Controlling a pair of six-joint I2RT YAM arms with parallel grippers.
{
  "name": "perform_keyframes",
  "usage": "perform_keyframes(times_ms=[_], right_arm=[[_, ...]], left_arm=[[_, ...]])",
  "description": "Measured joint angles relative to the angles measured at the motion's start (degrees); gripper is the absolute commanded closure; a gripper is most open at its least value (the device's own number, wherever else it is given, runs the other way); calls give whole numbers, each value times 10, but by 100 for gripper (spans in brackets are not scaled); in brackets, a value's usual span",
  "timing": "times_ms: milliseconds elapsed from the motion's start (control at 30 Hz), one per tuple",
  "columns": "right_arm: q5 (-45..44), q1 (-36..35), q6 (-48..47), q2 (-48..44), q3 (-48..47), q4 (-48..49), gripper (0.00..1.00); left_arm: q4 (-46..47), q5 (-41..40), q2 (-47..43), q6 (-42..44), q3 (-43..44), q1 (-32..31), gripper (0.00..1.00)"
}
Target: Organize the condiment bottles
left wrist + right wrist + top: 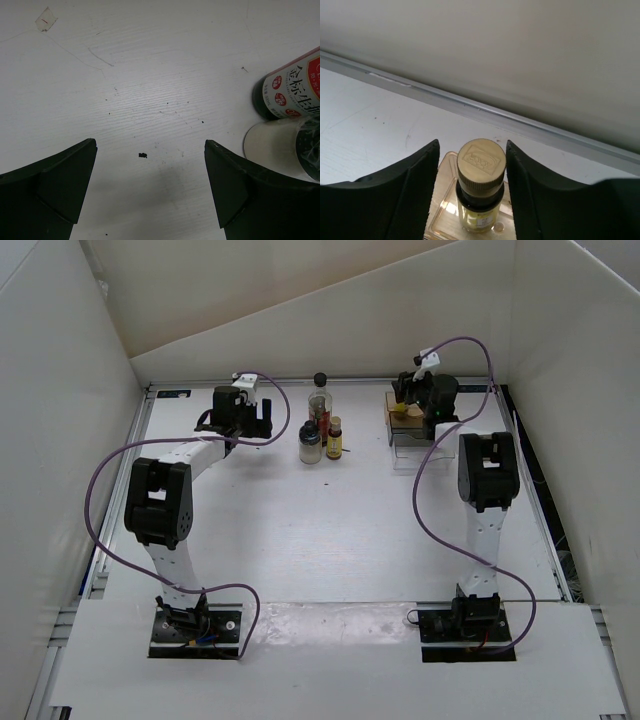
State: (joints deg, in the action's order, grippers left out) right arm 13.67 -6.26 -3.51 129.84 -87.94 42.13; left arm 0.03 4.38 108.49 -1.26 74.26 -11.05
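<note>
While three bottles (320, 428) cluster, one bottle (480, 187) racked

Condiment bottles: four in all, every one upright.

Tall bottle (320, 405): clear, round black cap, red-and-white printed label; stands at the far middle of the table, rearmost of a tight cluster of three.

Squat jar (310, 447): short, clear body, dark cap; just in front of the tall bottle and slightly left, touching it or nearly so (cannot tell which).

Small amber bottle (334, 439): narrow, yellowish cap, amber contents; just right of the squat jar, in front of the tall bottle.

Second small yellow bottle (479, 202): pale yellow contents, tan embossed cap; well apart from the cluster, to the far right; seated in the clear rack (398, 426) with the brown base.
</note>
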Motion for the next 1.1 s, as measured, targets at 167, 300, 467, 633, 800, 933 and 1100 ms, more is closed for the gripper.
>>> perform_keyframes(times_ms=[167,300,467,633,800,933,1100], right_arm=[[-17,-7,-7,0,4,14,28],[-31,-12,-14,0,14,17,24],[-48,-17,-25,-6,39,18,21],[-62,-21,-37,-29,54,18,20],[-69,-22,-51,-72,64,25,18],[-74,-22,-63,-109,77,33,18],[-69,-26,-67,-148,95,45,18]], left_arm=[[0,0,0,0,0,0,0],[0,0,0,0,0,0,0],[3,0,0,-1,-2,1,0],[7,0,-1,-1,-12,1,0],[12,2,-5,-2,-24,1,0],[13,3,-7,-2,-27,1,0],[16,5,-21,-3,-30,1,0]])
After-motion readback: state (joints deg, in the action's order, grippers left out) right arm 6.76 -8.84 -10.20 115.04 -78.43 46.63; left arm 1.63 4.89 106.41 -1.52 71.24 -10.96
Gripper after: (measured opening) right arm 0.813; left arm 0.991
